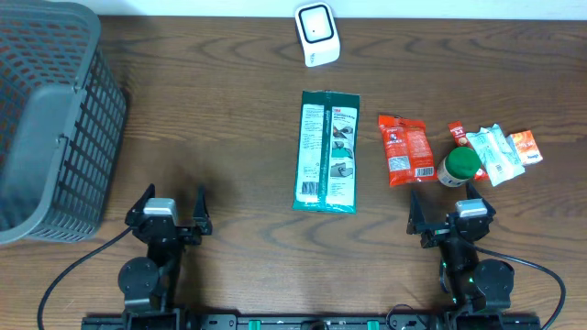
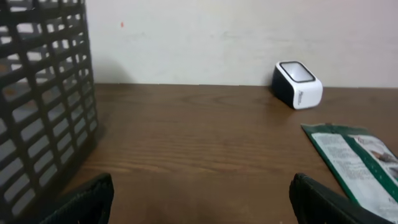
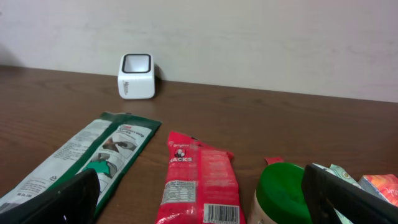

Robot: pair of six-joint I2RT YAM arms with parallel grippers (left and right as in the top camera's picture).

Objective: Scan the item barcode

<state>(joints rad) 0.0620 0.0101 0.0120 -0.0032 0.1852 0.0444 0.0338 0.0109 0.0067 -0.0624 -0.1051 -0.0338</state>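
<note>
With the left hand (image 1: 172,202) and right hand (image 1: 449,207) both released and empty at the near edge, the flat green pack (image 1: 327,151) in the middle of the desk (image 1: 229,110), well apart from the far scanner (image 1: 317,35), could slip from a pinch on its thin edge or reach the scanner with its barcode turned away.

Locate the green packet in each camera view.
Overhead: green packet lies mid-table.
Left wrist: green packet at the right edge, cut off.
Right wrist: green packet lower left, beside the red packet.
Shared landmark: white scanner beyond it.
</note>
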